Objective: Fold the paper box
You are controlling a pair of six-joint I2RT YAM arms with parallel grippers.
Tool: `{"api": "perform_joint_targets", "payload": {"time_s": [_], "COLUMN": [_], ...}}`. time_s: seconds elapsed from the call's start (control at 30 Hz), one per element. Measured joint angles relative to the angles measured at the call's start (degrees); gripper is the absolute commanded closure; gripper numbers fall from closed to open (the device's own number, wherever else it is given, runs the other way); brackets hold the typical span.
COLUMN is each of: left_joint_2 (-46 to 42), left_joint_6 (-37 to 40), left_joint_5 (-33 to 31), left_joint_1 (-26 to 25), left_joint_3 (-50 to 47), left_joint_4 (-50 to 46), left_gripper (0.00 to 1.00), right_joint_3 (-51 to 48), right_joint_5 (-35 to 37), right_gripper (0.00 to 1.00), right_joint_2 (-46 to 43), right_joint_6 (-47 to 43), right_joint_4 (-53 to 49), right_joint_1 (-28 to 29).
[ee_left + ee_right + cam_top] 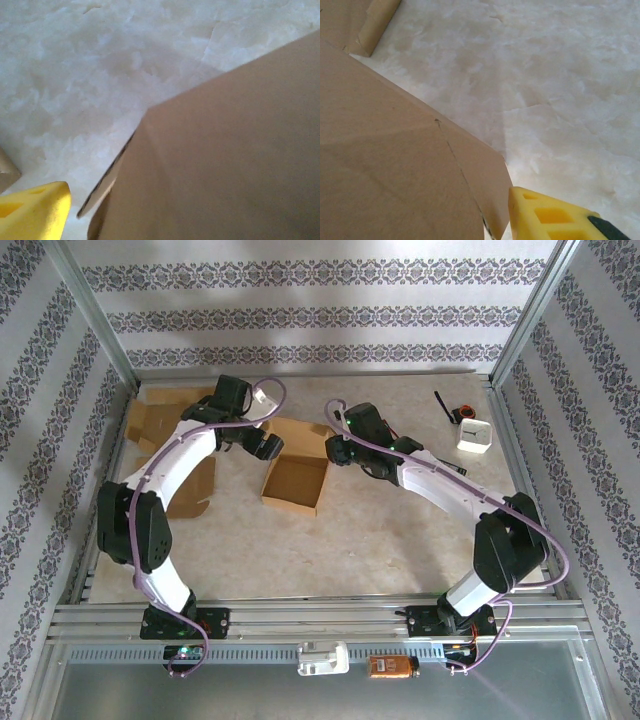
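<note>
The brown paper box [295,483] lies in the middle of the table as an open tray with its far flaps raised. My left gripper [263,445] hovers at the box's far left corner. In the left wrist view one yellow finger [35,212] sits far out at the lower left, and a box panel [225,160] hides the other finger. My right gripper [340,451] is at the box's far right corner. There a yellow finger [555,217] stands right beside the edge of a box flap [395,165], which covers the other finger.
Flat cardboard sheets [158,422] lie at the back left under the left arm. A white block [474,435] and a black pen [443,405] sit at the back right. Metal frame rails [300,615] border the table.
</note>
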Motion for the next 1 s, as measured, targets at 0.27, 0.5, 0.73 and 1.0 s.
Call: {"api": "perform_joint_targets", "payload": {"time_s": [0.27, 0.5, 0.73, 1.0], "left_joint_2": [2.2, 2.2, 0.8, -2.3], "left_joint_6": [-0.2, -4.4, -10.4, -17.8], "left_joint_5": [2.9, 5.9, 6.8, 8.4], "left_joint_1": [0.0, 0.3, 0.3, 0.0], "left_joint_3": [0.9, 0.0, -3.8, -8.9], "left_joint_4": [0.0, 0.9, 4.3, 9.0], "left_gripper": [0.39, 0.50, 0.56, 0.66], "right_joint_3": [1.4, 2.6, 3.6, 4.5], "right_joint_5": [-1.0, -1.0, 0.2, 1.6], "right_gripper": [0.66, 0.72, 0.75, 0.88], "right_joint_2": [-0.5, -0.2, 1.2, 2.5], "right_joint_6": [2.3, 8.0, 10.6, 11.5], "right_joint_4": [-2.7, -5.1, -6.5, -6.8], "right_joint_1": [0.0, 0.0, 0.0, 0.0]}}
